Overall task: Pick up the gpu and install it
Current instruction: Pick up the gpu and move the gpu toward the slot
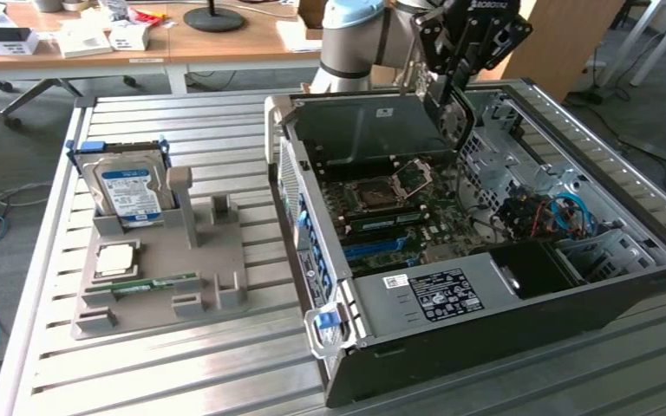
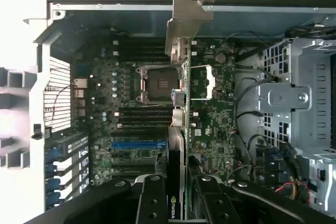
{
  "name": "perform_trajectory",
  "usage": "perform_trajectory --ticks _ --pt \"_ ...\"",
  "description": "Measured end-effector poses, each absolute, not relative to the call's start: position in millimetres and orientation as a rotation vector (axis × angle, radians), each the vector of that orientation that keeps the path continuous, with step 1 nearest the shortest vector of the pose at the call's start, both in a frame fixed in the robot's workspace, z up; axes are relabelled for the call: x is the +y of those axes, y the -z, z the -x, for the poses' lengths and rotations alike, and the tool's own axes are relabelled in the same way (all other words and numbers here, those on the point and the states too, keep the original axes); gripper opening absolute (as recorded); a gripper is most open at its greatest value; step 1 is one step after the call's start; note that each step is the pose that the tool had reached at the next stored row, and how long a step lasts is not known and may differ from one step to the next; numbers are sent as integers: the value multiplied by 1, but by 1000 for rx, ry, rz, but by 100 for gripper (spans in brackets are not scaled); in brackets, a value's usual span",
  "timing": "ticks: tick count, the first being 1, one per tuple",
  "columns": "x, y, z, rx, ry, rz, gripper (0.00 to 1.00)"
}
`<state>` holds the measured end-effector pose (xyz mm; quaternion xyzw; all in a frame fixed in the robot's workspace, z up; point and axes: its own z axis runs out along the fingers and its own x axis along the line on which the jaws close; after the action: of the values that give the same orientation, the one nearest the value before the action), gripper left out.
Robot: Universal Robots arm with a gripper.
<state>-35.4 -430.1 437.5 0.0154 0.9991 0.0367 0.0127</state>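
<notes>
The pick-up is done: the gripper (image 1: 447,87) has its fingers (image 2: 152,198) closed on the gpu (image 2: 176,150), which hangs edge-down over the open computer case (image 1: 610,286) on the table (image 1: 194,121). The install is not yet done, since the card sits in no slot.

The exterior view shows the card (image 1: 458,117) held above the motherboard (image 1: 402,208), near the case's far wall. It also shows the grey holder (image 1: 159,260) well apart, with the hard drive (image 1: 127,192) upright in it.

The wrist view looks along the card's thin edge, its metal bracket (image 2: 186,14) at the far end, with the blue slot (image 2: 134,144) just beside that line. How high it hangs above the board is hard to judge, probably well clear.
</notes>
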Motion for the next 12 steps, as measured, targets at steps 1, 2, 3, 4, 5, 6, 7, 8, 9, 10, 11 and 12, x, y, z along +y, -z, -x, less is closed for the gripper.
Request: perform_trajectory --ticks 1,2,3,4,5,6,7,8,9,10,11,12 --pt "-430 -437 32 3114 -115 -48 26" --pt "-430 -437 28 3114 -115 -48 26" --pt "-430 -437 25 3114 -115 -48 26" --pt "-430 -437 21 3114 -115 -48 26" --pt "-430 -437 18 3114 -115 -48 26" --pt "-430 -437 14 3114 -115 -48 26" --pt "-430 -437 11 3114 -115 -48 26" --pt "-430 -437 8 3114 -115 -48 26" --pt "-430 -437 5 3114 -115 -48 26" --pt "-430 -437 2 3114 -115 -48 26" --pt "-430 -437 -1 3114 -116 -48 26" --pt "-430 -437 -5 3114 -116 -48 26"
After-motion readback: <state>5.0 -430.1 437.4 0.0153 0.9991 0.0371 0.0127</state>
